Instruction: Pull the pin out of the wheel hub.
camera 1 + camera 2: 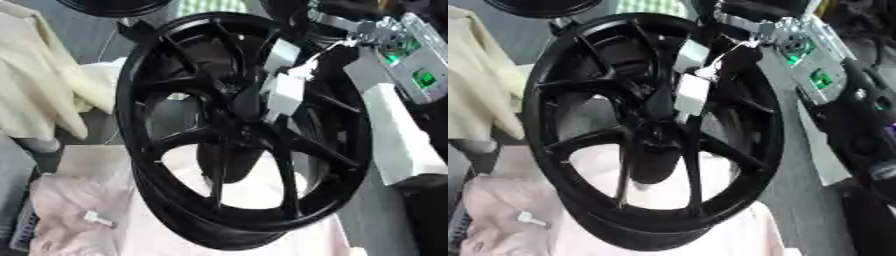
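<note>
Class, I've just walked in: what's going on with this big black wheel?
A black wheel lies flat over a pink cloth. The robot's right arm reaches in from the upper right with its white fingers near the hub. A small white piece lies on the cloth. No left hand shows.

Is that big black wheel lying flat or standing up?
Lying flat: the black wheel rests face up over pink cloth, spokes facing the camera.

Soft even daylight, whole pic blurry, no glare.
</note>
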`<action>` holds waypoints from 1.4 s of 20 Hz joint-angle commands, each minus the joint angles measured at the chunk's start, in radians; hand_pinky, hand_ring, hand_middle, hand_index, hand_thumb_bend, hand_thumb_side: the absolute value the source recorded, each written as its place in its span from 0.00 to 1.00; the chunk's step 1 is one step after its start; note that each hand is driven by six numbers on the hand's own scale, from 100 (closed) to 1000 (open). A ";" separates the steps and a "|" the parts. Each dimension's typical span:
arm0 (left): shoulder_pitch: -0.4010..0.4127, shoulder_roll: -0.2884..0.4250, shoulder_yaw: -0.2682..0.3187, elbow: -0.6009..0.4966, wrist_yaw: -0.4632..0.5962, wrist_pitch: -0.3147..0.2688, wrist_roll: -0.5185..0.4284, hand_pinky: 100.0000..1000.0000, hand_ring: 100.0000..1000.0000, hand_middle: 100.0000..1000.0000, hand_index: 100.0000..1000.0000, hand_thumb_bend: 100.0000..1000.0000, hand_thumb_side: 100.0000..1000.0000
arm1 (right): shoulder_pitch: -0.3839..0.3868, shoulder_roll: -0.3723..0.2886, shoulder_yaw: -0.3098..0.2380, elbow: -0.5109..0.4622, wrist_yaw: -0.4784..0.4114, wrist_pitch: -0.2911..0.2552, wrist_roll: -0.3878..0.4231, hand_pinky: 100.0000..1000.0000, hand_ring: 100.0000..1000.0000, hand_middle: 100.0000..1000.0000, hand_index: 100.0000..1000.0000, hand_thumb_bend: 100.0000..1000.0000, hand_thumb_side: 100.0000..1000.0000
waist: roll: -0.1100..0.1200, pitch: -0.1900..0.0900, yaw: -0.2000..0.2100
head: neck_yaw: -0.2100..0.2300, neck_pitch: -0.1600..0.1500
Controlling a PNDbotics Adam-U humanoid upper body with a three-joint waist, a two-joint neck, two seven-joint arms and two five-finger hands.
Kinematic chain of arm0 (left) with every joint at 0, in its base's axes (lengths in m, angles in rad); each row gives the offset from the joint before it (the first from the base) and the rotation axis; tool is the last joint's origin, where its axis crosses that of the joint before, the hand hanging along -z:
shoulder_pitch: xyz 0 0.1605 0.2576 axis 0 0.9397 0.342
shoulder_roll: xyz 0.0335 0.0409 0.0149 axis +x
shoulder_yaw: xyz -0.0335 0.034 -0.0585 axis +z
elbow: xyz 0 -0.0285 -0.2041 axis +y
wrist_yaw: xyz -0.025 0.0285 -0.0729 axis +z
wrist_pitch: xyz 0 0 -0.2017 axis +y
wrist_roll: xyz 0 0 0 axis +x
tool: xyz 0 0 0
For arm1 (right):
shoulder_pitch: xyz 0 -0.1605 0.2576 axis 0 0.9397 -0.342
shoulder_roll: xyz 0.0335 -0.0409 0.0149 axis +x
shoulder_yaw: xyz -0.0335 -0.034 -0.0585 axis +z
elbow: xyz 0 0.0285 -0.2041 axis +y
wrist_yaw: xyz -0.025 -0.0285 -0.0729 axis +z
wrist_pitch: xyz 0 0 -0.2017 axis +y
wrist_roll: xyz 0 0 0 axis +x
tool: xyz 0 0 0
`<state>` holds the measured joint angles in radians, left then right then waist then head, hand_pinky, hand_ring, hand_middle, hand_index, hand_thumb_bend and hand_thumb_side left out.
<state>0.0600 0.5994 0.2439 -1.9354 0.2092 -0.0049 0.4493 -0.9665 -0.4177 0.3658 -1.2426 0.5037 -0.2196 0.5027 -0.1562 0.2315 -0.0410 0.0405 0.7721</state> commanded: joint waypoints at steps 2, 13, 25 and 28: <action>-0.009 0.033 0.006 -0.009 -0.003 0.002 0.000 0.49 0.55 0.49 0.61 0.00 0.84 | -0.014 -0.019 -0.020 -0.005 -0.028 0.010 -0.005 0.62 0.56 0.34 0.55 0.39 0.26 | 0.012 -0.009 0.001 | -0.007 -0.002; -0.014 0.034 0.004 -0.009 -0.001 0.002 -0.002 0.49 0.56 0.49 0.61 0.00 0.84 | -0.015 -0.019 -0.020 -0.027 -0.121 0.041 -0.011 0.59 0.49 0.26 0.43 0.20 0.14 | 0.016 -0.008 0.003 | -0.013 -0.002; -0.019 0.035 0.002 -0.008 0.003 0.003 -0.002 0.49 0.56 0.49 0.61 0.00 0.84 | -0.018 -0.009 -0.015 -0.016 -0.151 0.078 0.042 0.54 0.41 0.10 0.25 0.14 0.30 | 0.017 -0.012 0.013 | -0.020 -0.002; -0.020 0.035 0.001 -0.007 0.004 0.003 -0.003 0.49 0.56 0.49 0.61 0.00 0.84 | -0.019 -0.004 -0.014 0.000 -0.155 0.096 0.056 0.51 0.38 0.06 0.21 0.13 0.38 | 0.017 -0.013 0.015 | -0.025 -0.002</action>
<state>0.0473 0.5994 0.2423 -1.9353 0.2101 -0.0030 0.4474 -0.9676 -0.4107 0.3608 -1.2404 0.3588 -0.1301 0.5526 -0.1505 0.2353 -0.0254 0.0205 0.7721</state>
